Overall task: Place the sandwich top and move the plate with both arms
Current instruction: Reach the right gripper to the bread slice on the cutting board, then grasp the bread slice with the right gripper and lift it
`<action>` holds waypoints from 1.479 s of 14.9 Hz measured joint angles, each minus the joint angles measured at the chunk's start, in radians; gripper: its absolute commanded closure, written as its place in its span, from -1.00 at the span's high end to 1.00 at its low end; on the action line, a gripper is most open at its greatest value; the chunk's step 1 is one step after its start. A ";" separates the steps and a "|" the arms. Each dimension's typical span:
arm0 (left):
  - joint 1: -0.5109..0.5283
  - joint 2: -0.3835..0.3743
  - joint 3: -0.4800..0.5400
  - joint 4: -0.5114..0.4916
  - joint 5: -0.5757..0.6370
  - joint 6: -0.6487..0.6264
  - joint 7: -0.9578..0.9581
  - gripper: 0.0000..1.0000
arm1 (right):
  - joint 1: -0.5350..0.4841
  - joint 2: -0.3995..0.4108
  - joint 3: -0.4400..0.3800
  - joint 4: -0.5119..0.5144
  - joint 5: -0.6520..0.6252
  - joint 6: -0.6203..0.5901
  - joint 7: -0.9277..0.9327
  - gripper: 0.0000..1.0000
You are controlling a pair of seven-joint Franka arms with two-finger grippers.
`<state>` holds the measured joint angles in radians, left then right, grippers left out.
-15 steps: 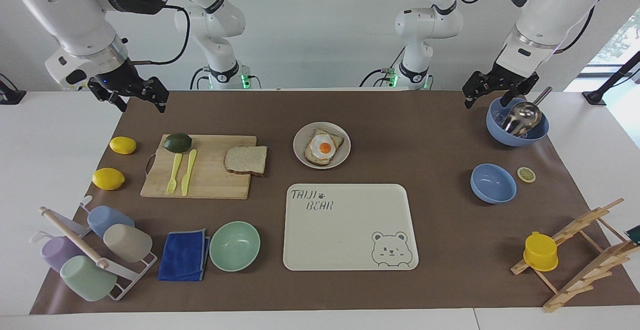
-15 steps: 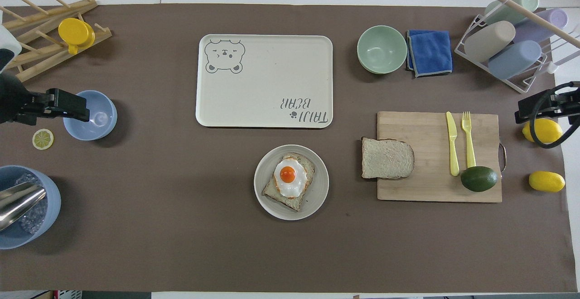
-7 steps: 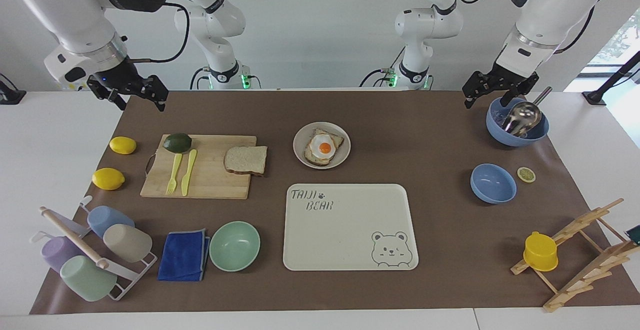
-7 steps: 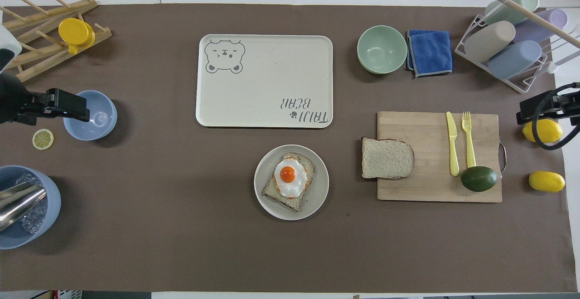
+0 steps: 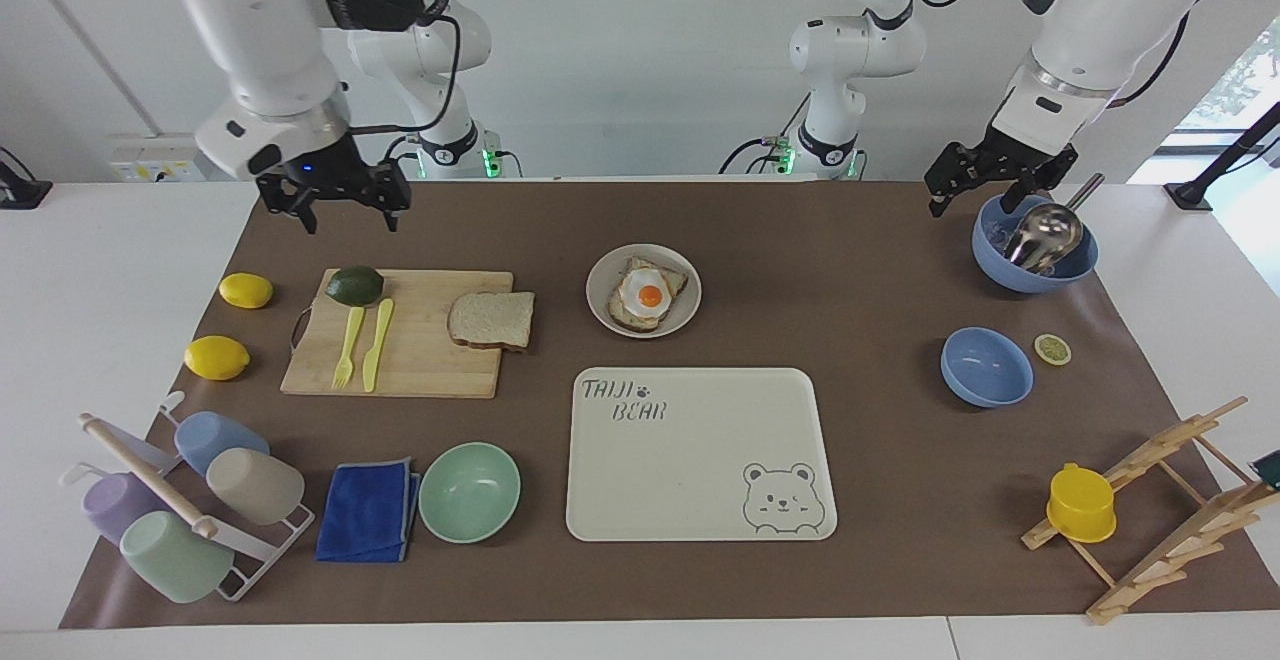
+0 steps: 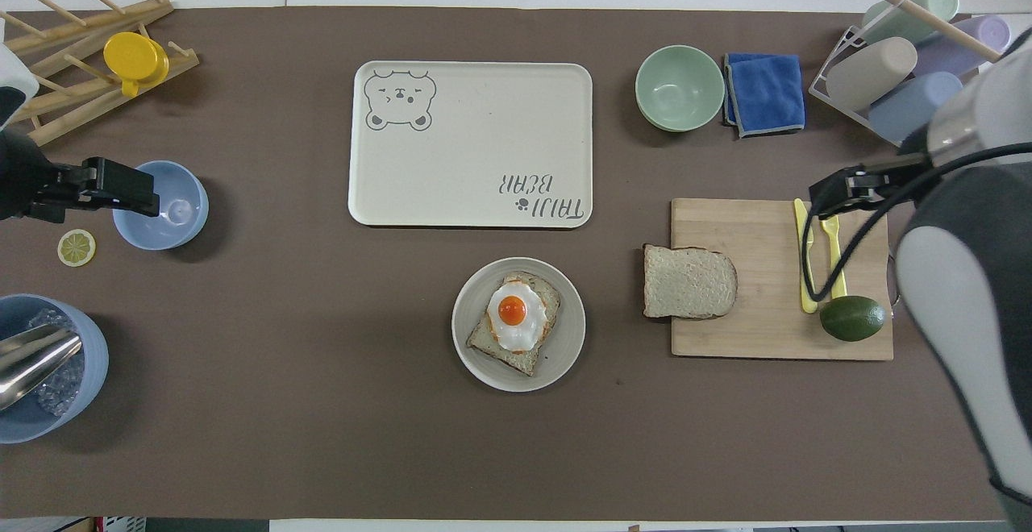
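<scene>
1. I see the right gripper (image 5: pixel 340 210) up in the air over the cutting board (image 5: pixel 420 360), on the side away from the robots. Fingers apart, nothing between them.
2. Left gripper (image 5: pixel 985 185) hangs by the small blue bowl, at the left arm's end of the table. Fingers apart, empty. This arm waits.
3. Sandwich top (image 5: pixel 491 320) lies flat on the board's end toward the plate (image 5: pixel 643 290), one edge overhanging the board. No gripper touches it.
4. Plate sits mid-table, nearer the robots than the bear tray (image 5: pixel 700 455); it carries the toast w/ fried egg (image 5: pixel 648 293).
5. On the board, well apart from the bread: avocado (image 5: pixel 355 285), yellow fork (image 5: pixel 346 348) and knife (image 5: pixel 378 344).
</scene>
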<state>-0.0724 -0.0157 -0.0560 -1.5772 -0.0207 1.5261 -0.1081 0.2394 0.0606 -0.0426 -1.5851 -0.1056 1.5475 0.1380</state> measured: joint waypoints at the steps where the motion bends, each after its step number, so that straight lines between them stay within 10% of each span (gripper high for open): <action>1: 0.000 0.000 0.000 0.000 0.000 0.000 0.000 1.00 | 0.072 0.034 0.003 0.003 -0.013 0.016 0.092 1.00; 10: 0.000 0.000 -0.001 0.000 0.000 0.000 0.000 1.00 | 0.345 0.411 0.006 0.044 -0.151 0.079 0.584 1.00; 14: 0.000 0.000 -0.002 0.000 0.000 0.000 0.000 1.00 | 0.343 0.427 -0.001 0.016 -0.157 0.114 0.594 0.60; 22: 0.001 -0.002 0.000 -0.003 0.000 -0.002 0.000 1.00 | 0.343 0.371 -0.005 -0.157 -0.201 0.173 0.592 0.58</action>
<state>-0.0714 -0.0178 -0.0561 -1.5806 -0.0207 1.5238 -0.1081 0.5823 0.4319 -0.0471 -1.7421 -0.3065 1.7204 0.7296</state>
